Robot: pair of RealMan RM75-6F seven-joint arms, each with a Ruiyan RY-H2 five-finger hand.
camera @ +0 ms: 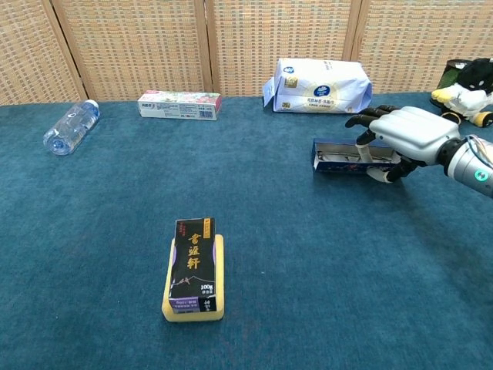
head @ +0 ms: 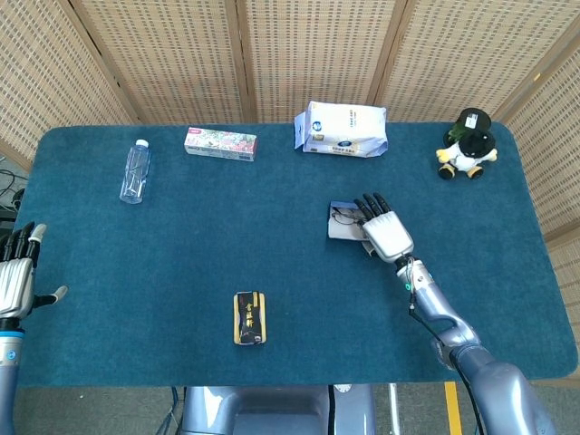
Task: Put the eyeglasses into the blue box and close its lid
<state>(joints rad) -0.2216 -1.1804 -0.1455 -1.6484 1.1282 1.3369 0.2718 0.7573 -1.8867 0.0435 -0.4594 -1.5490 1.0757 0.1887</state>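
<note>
The right hand (camera: 407, 136), fingers half closed, gripped the right end of the blue box (camera: 339, 154), which lay mid-table with the eyeglasses (head: 343, 216) inside. The left hand (head: 16, 276) hovered spread and empty at the table's left edge.

Blue box (camera: 339, 154) open, tipped; eyeglasses (head: 344, 216) inside.

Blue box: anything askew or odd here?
The blue box sits tipped, its front wall raised, under the right hand, with the eyeglasses visible inside. The water bottle lies on its side. Nothing spilled.
</note>
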